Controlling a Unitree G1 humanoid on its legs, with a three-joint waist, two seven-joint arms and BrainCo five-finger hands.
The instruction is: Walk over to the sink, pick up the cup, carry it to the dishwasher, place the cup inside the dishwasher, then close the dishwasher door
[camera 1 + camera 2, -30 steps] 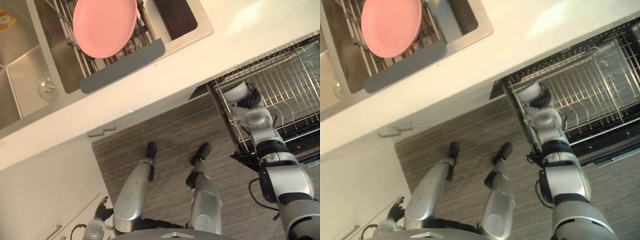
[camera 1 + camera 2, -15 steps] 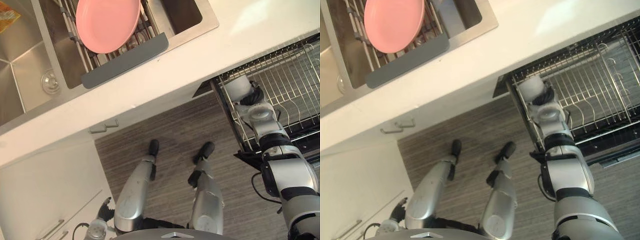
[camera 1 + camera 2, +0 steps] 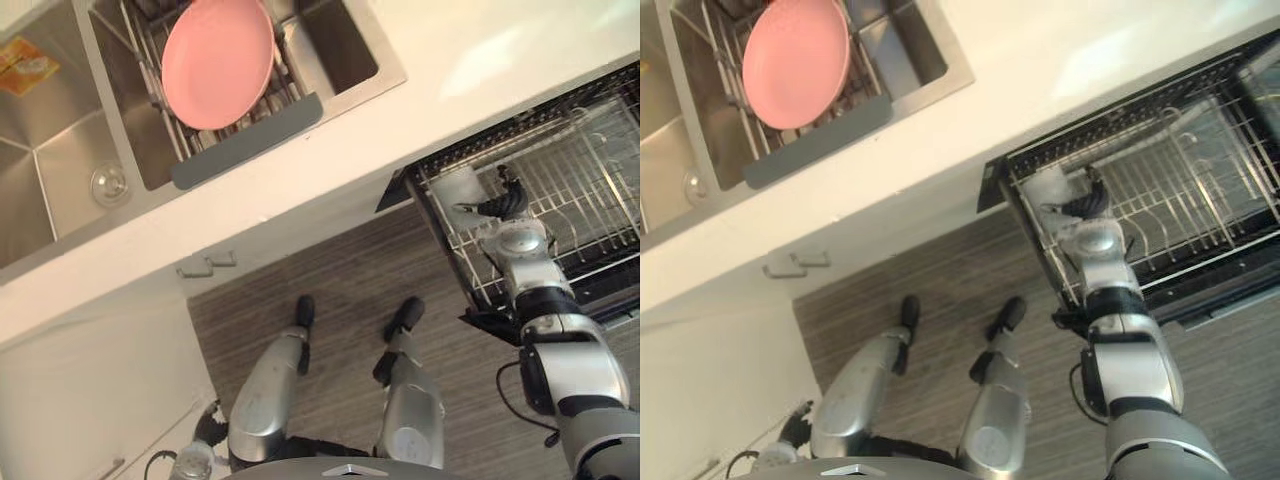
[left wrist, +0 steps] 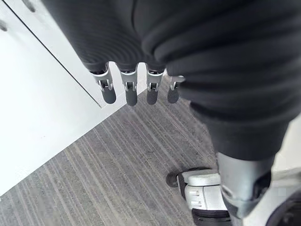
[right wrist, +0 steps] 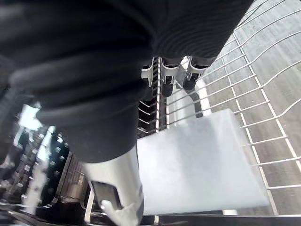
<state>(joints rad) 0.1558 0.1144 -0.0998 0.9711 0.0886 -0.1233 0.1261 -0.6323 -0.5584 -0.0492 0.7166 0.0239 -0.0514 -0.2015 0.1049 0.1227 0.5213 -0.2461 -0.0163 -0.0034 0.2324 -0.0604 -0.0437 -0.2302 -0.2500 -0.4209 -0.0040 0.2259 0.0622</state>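
Hovering over the dishwasher rack, the right hand has fingers loose and uncurled, gripping nothing. The cup lies just beside it in the rack's corner. Placing looks done. Next: clear the arm, shut the door. Left hand hangs slack.

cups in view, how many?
1. The cup lies in a corner of the rack, beside the right robot hand. More may be hidden further in.
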